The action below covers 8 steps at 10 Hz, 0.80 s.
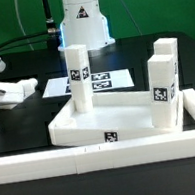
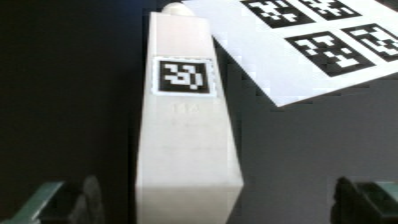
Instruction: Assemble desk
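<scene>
The white tabletop [image 1: 101,120] lies rim-up in the middle of the black table. Three white tagged legs stand upright in its corners: one at the back left [image 1: 79,78] and two on the exterior view's right [image 1: 164,90] [image 1: 166,49]. A fourth tagged leg [image 2: 187,120] lies flat on the table in the wrist view. My gripper [image 2: 217,205] is open above it, with its fingers [image 2: 63,200] wide apart on either side of the leg's near end and not touching it. In the exterior view my gripper [image 1: 6,91] is at the left edge, partly cut off.
The marker board [image 1: 98,82] lies behind the tabletop and shows beside the lying leg in the wrist view [image 2: 311,40]. Low white border rails [image 1: 94,157] run along the front and the right. The robot base [image 1: 82,22] stands at the back.
</scene>
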{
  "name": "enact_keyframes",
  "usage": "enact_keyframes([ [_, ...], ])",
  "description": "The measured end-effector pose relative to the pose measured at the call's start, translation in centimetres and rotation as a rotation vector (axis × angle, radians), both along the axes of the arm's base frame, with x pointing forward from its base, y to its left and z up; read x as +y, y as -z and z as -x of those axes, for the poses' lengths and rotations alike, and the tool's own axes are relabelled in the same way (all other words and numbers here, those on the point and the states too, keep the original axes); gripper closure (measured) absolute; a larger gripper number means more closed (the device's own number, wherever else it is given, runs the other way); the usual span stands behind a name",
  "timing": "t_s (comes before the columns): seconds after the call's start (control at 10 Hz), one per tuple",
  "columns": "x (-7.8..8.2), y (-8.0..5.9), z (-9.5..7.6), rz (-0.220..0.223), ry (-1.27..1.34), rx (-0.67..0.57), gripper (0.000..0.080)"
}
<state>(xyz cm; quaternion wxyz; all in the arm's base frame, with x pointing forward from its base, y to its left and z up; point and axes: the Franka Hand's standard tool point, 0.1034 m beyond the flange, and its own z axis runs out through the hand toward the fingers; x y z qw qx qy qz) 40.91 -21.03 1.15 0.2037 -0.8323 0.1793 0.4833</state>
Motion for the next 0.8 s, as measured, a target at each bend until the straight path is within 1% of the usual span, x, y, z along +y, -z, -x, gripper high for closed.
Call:
enact_keyframes([
  [0.1,0.0,0.4,0.0,-0.002,-0.010,-0.019,0.0151],
  [0.3,0.5,0.4,0.6,-0.021,-0.006,0.017,0.0151],
  [0.4,0.7,0.4,1.0,-0.045,-0.004,0.061,0.0151],
  [0.5,0.5,1.0,1.1,-0.048,-0.013,0.080,0.0151],
  [0.8,0.4,1.2,0.9,-0.034,-0.019,0.065,0.0162],
])
